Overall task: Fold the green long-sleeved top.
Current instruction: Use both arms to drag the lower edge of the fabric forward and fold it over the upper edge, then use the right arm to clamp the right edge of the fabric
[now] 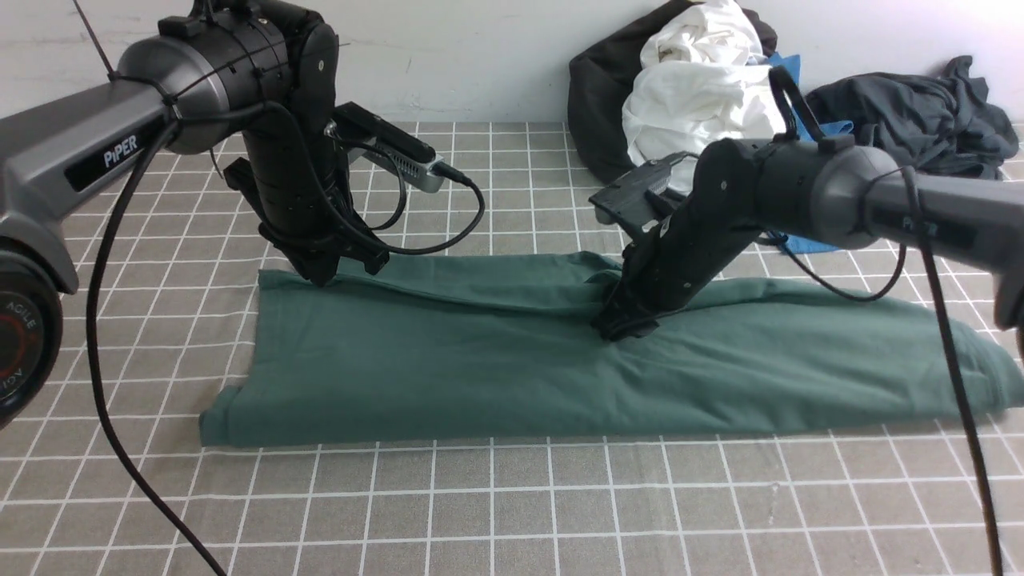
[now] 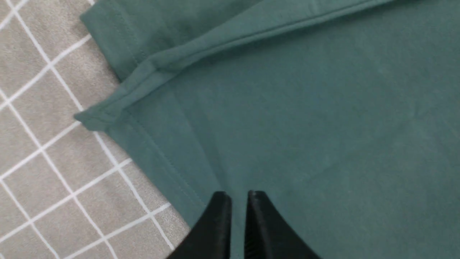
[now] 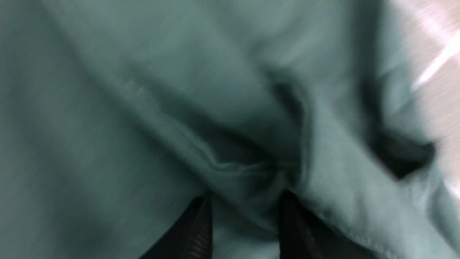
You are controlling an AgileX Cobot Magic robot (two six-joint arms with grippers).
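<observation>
Lying apparently folded lengthwise, top (image 1: 480, 360) awaits crosswise folds; left gripper (image 2: 239, 196) pressed together, right gripper (image 3: 246, 201) straddling a bunch, hold unclear.

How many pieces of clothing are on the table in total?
5. The green top lies in the middle; at the back are a black garment, a white garment, a blue garment and a dark grey garment. More may be hidden underneath.
</observation>
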